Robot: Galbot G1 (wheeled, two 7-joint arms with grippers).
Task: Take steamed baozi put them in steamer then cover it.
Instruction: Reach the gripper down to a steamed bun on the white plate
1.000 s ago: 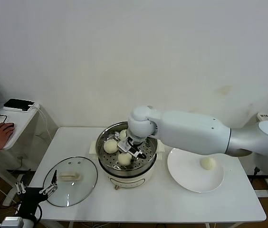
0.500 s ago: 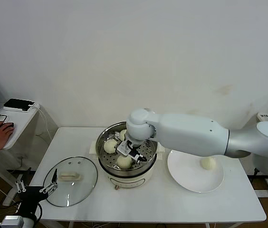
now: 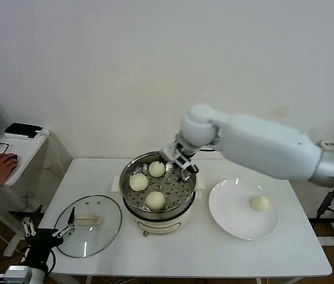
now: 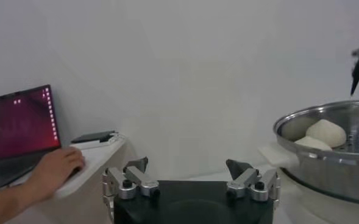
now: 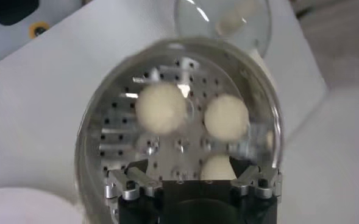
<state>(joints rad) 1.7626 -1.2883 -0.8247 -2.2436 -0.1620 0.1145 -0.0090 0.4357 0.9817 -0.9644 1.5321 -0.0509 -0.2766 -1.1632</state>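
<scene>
Hovering with jaws spread wide and empty over the far rim of the steamer (image 3: 157,190), the right gripper (image 3: 179,159); three steamed baozi (image 3: 155,200) sitting on the perforated tray below, the fourth bun (image 3: 259,203) lying alone on the white plate (image 3: 226,213), off to the right of those fingers and nearer the robot, well apart from the pot. Waiting raised at the table's near left corner, the left gripper (image 4: 191,180), likewise spread and empty, just beside the cover (image 3: 87,225) resting flat on the table (image 3: 202,251). Judging from this layout: the last bun falling to the right arm, the cover to the left.
</scene>
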